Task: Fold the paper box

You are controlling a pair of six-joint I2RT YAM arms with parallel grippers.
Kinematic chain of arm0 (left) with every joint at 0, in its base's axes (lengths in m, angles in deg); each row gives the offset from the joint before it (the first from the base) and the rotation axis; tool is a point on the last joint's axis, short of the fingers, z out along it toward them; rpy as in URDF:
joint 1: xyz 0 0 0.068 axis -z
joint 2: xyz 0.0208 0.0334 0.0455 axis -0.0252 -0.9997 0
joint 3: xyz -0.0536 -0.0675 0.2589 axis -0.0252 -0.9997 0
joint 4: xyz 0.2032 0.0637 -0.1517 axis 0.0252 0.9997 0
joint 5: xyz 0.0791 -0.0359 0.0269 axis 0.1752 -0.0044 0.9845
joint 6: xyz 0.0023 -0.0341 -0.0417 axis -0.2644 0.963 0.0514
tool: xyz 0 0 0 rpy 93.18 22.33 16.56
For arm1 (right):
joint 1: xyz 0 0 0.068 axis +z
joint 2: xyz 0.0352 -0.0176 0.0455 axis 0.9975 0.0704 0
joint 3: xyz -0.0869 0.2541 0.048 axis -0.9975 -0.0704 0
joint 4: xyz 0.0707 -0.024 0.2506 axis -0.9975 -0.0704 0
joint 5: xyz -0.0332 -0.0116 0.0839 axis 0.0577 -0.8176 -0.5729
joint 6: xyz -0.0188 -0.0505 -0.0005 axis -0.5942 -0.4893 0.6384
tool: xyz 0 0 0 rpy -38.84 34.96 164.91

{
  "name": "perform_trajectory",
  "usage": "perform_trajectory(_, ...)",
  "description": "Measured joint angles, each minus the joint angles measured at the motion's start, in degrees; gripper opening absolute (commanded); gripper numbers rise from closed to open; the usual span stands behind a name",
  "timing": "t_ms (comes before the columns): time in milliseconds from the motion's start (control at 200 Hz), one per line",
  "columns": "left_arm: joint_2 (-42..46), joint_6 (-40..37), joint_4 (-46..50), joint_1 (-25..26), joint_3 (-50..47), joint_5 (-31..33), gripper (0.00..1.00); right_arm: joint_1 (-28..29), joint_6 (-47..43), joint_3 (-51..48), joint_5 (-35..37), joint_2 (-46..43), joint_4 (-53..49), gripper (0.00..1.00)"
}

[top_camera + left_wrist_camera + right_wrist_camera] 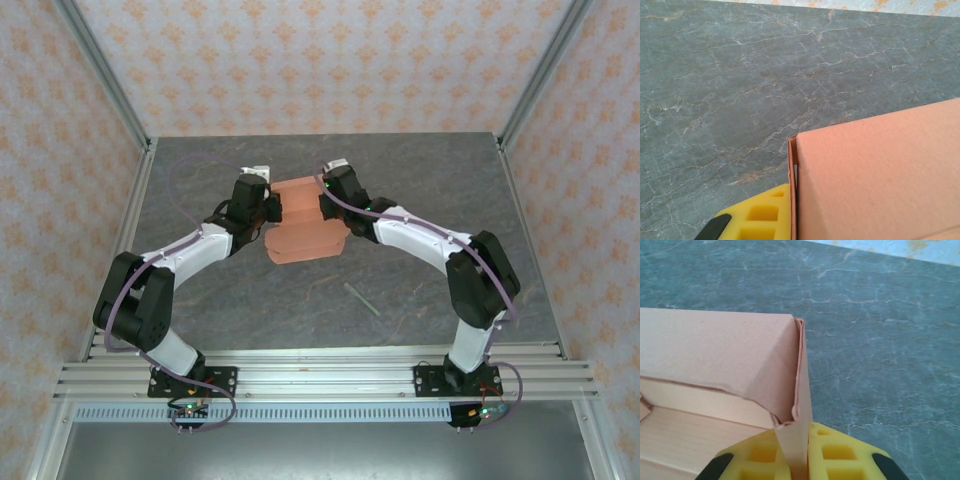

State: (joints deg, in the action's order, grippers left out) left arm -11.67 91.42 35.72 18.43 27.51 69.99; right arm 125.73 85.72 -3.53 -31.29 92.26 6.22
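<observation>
Top external view: you are holding the paper box point(305, 235) mid-table point(420, 190) between both arms. Your right gripper point(792, 460) is clamping one side wall. Your left gripper point(273, 208) is clamping the opposite wall.

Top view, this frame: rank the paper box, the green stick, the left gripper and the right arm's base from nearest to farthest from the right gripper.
1. paper box: its wall is pinched by the right gripper.
2. left gripper: across the box, at its left side.
3. green stick: lying loose, nearer the camera, right of centre.
4. right arm's base: at the near edge, far right.
</observation>
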Motion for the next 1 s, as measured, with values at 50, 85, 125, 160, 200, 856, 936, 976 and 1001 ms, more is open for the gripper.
perform_trajectory(50, 0.0, 0.0, 0.0, 0.0, 0.0, 0.0, 0.00, 0.9, 0.6, 0.5, 2.6, 0.7, -0.4, 0.08)
perform_trajectory(85, 0.0, 0.0, 0.0, 0.0, 0.0, 0.0, 0.00, 1.4, 1.0, 0.9, 4.4, 1.1, -0.7, 0.07)
perform_trajectory(125, 0.0, 0.0, 0.0, 0.0, 0.0, 0.0, 0.00, 2.0, 1.4, 1.3, 6.3, 1.6, -1.0, 0.07)
perform_trajectory(160, 0.0, 0.0, 0.0, 0.0, 0.0, 0.0, 0.00, 2.3, 1.8, 1.7, 7.7, 1.9, -1.2, 0.07)
perform_trajectory(200, 0.0, 0.0, 0.0, 0.0, 0.0, 0.0, 0.00, 2.6, 2.2, 2.0, 9.0, 2.1, -1.5, 0.06)
perform_trajectory(856, 0.0, 0.9, 0.4, 0.2, 0.0, -0.7, 0.00, 2.2, 3.9, 3.1, 10.0, 2.7, -3.1, 0.32)
perform_trajectory(936, 0.0, 0.9, 0.9, 0.2, 0.0, -0.6, 0.00, 1.7, 3.9, 2.8, 8.2, 2.7, -3.1, 0.37)
perform_trajectory(976, 0.0, 0.9, 1.2, 0.2, 0.0, -0.6, 0.00, 1.6, 4.1, 2.5, 7.3, 2.6, -3.1, 0.39)
perform_trajectory(1001, 0.0, 0.9, 1.5, 0.2, 0.0, -0.6, 0.00, 1.5, 3.9, 2.3, 6.8, 2.6, -3.1, 0.41)
